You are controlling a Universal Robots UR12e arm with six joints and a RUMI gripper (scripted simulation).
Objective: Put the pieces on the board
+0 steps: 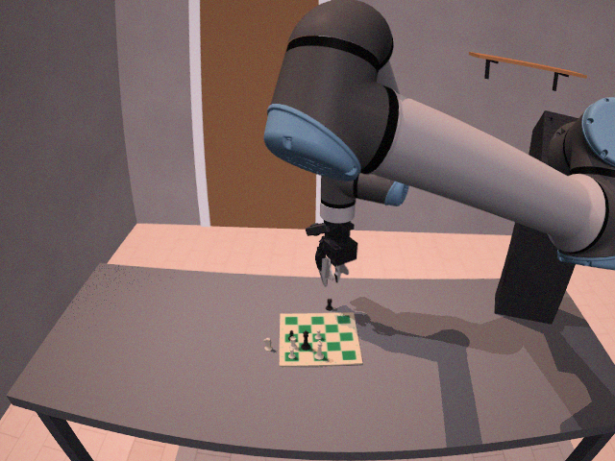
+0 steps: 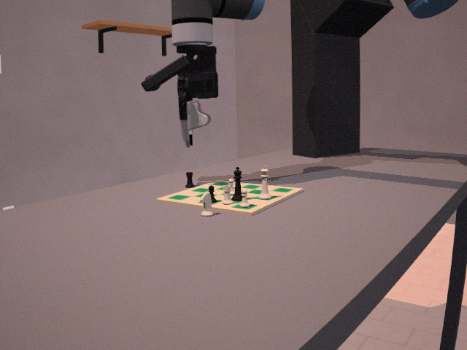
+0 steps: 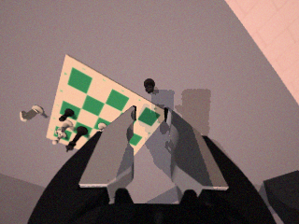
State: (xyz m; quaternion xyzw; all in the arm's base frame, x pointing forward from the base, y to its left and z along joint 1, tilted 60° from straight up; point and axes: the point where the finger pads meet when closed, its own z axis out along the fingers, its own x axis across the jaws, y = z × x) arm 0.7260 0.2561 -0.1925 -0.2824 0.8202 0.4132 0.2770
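Observation:
The green and cream board (image 1: 322, 339) lies on the grey table. It also shows in the exterior view (image 2: 230, 194) and the wrist view (image 3: 100, 107). The black rook (image 1: 329, 303) (image 2: 190, 179) (image 3: 149, 85) stands upright on the table just past the board's far edge. The white knight (image 1: 268, 344) (image 2: 206, 204) (image 3: 32, 112) stands on the table left of the board. The black king (image 1: 306, 340) (image 2: 237, 184) stands upright on the board. My gripper (image 1: 330, 278) (image 2: 187, 141) hangs high above the rook. Its fingers are drawn nearly together with nothing between them.
Several other pieces stand on the board, among them a tall white piece (image 2: 264, 183) and a black pawn (image 2: 211, 194). The arm's dark pedestal (image 1: 533, 248) stands at the table's back right. A wall shelf (image 2: 126, 28) hangs behind the gripper.

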